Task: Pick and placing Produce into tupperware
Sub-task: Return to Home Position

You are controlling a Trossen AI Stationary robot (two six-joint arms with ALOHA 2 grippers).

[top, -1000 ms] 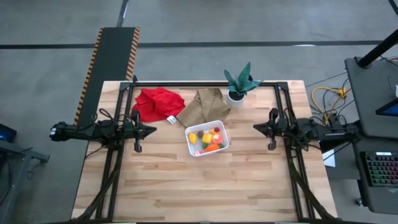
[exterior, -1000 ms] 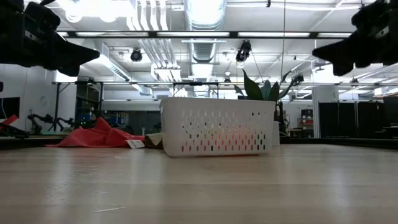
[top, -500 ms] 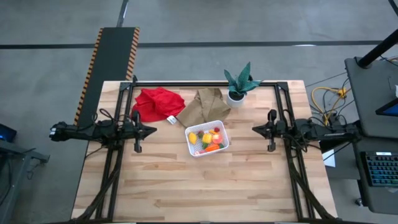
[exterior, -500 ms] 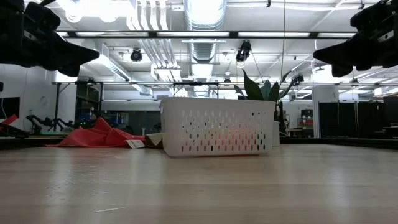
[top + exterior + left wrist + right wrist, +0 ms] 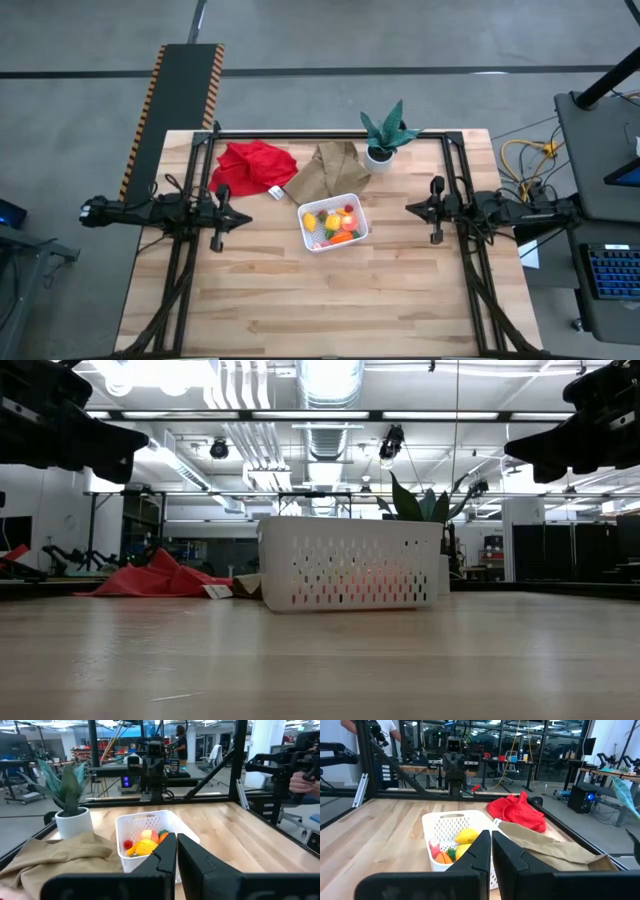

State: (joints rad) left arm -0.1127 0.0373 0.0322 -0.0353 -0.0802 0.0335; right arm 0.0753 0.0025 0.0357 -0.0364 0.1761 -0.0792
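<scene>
- White slotted plastic is what the tupperware [image 5: 315,238] is made of. In the high view it is seen mid-table with the produce [image 5: 336,224] piled inside it. A red cloth [image 5: 255,165], a tan cloth [image 5: 330,168] and a potted plant [image 5: 385,135] are laid out along the far side of the table [image 5: 300,300]. The left gripper [image 5: 243,216] is parked at the left edge and the right gripper [image 5: 410,207] at the right edge, both well apart from the tupperware and aimed toward it.
- In the low view the tupperware [image 5: 350,565] is seen side-on, flat on the wood, with the red cloth [image 5: 165,578] to one side. Both grippers [image 5: 130,452] [image 5: 520,450] are held high above the table, with nothing carried.
- In the left wrist view the fingers [image 5: 162,852] are pressed almost together with only a sliver of a gap, and nothing is gripped. The tupperware [image 5: 142,816] sits ahead, with yellow, red and orange produce [image 5: 145,842] seen in it.
- In the right wrist view it's the same deal: the fingers [image 5: 502,852] are closed up with nothing held. The tupperware [image 5: 445,820] is ahead, with a yellow lemon [image 5: 465,836] seen on top of the pile.
</scene>
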